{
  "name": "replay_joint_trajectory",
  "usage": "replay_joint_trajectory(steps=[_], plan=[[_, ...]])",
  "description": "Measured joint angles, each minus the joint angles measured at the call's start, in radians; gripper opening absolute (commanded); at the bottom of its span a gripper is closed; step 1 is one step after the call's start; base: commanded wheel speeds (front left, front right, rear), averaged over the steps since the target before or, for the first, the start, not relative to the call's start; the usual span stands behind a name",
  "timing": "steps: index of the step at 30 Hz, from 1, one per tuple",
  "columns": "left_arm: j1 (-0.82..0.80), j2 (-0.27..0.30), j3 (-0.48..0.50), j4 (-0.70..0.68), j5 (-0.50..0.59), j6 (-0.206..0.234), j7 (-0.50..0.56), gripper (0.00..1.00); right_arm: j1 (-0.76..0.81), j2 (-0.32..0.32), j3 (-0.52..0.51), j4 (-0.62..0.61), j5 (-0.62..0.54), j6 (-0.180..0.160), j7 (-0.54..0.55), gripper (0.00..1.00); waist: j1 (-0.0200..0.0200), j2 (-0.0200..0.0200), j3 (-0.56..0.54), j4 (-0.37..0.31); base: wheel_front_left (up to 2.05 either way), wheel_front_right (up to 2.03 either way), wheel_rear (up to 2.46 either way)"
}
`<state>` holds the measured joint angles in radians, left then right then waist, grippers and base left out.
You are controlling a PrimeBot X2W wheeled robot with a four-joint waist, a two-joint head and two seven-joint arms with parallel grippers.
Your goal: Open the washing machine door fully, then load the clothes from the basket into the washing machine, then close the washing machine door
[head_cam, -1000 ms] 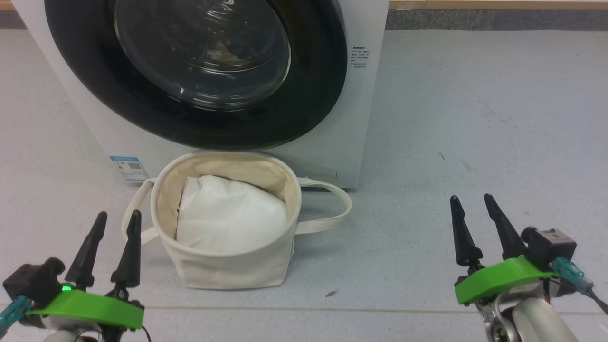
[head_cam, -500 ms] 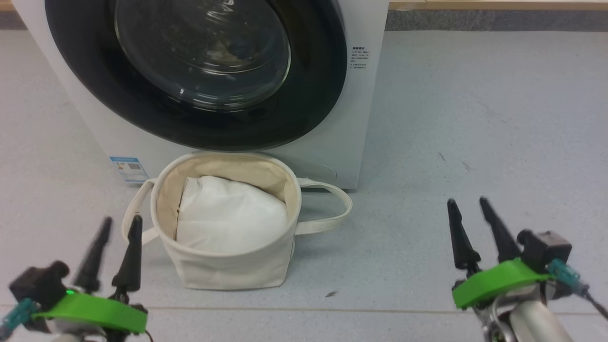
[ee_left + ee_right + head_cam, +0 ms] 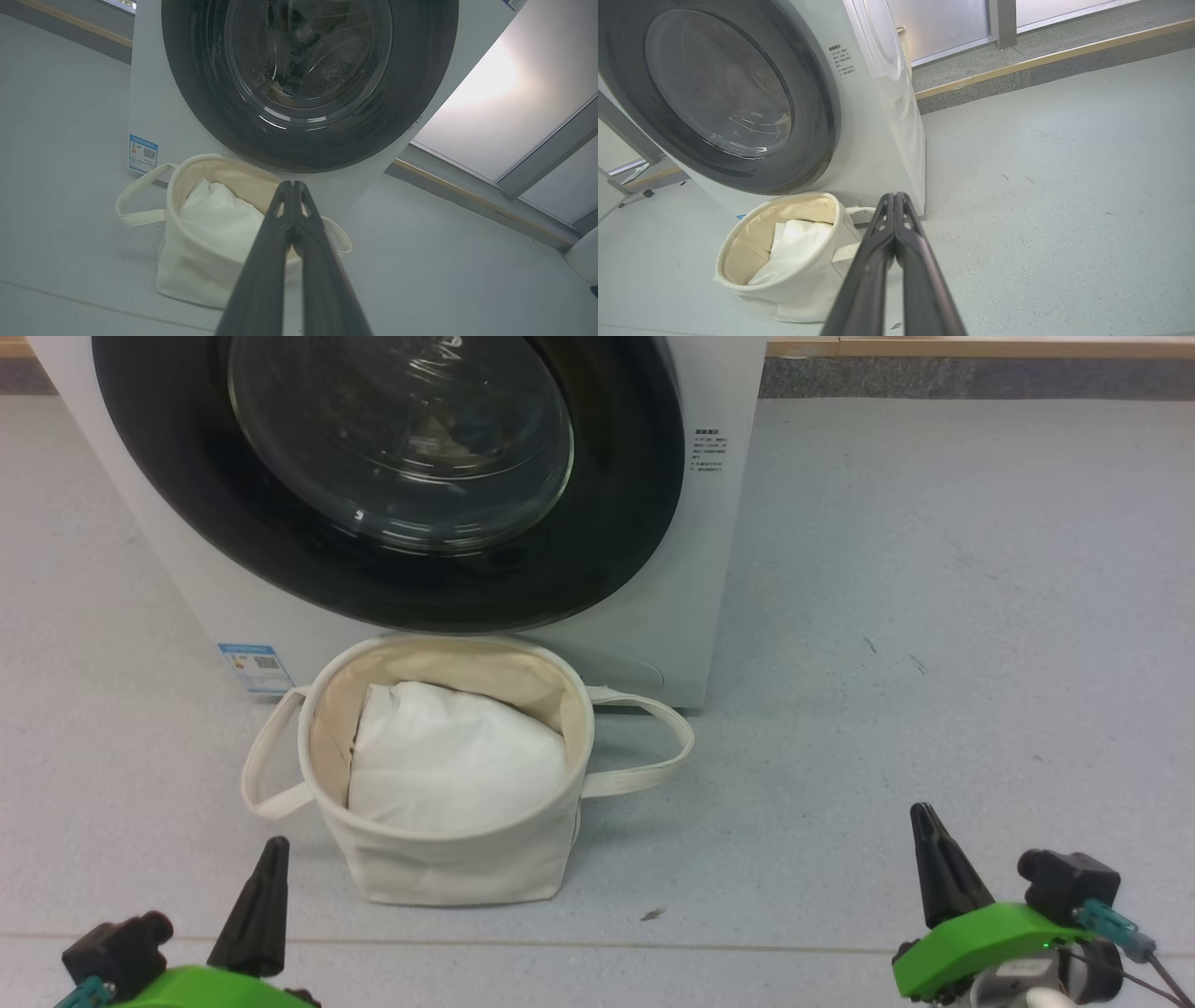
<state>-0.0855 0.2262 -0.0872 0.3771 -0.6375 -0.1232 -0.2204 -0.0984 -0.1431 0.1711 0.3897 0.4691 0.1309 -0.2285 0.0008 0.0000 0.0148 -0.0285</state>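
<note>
At upper left, one round washing machine door, glossy black rim round bulging clear glass, shut against one boxy white washing machine. Below it, one soft cream canvas basket with two looped straps, cradling one white cloth bundle. In the lower corners, left gripper and right gripper, tapered dark fingers pinched together, gripping nothing.

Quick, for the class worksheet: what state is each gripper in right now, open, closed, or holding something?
Left gripper: closed, fingers pressed together, holding nothing.
Right gripper: closed, fingers pressed together, holding nothing.
</note>
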Motion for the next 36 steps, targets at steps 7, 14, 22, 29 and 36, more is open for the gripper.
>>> replay_joint_trajectory(steps=[7,14,22,29,36], plan=[[0.000,-0.008,0.007,-0.004,-0.049,0.000,0.018,0.00,0.000,0.005,-0.016,-0.005,0.059,0.000,0.018,0.00,-0.0004,0.0000,0.000,0.001,0.00,0.00,0.00],[0.000,-0.020,0.016,-0.011,-0.109,0.000,0.038,0.00,0.000,0.007,-0.032,-0.012,0.130,0.000,0.035,0.00,-0.0005,0.0000,-0.001,0.003,0.00,0.00,0.00],[0.000,-0.033,0.030,-0.016,-0.175,0.000,0.061,0.00,0.000,0.013,-0.053,-0.019,0.209,0.000,0.058,0.00,-0.0005,0.0000,-0.001,0.005,0.00,0.00,0.00],[0.000,-0.043,0.039,-0.021,-0.235,0.000,0.080,0.00,0.000,0.016,-0.070,-0.026,0.278,0.000,0.078,0.00,-0.0005,0.0000,-0.002,0.007,0.00,0.00,0.00],[0.000,-0.054,0.047,-0.027,-0.292,0.000,0.102,0.00,0.000,0.023,-0.089,-0.032,0.346,0.000,0.097,0.00,-0.0006,0.0000,-0.003,0.009,0.00,0.00,0.00]])
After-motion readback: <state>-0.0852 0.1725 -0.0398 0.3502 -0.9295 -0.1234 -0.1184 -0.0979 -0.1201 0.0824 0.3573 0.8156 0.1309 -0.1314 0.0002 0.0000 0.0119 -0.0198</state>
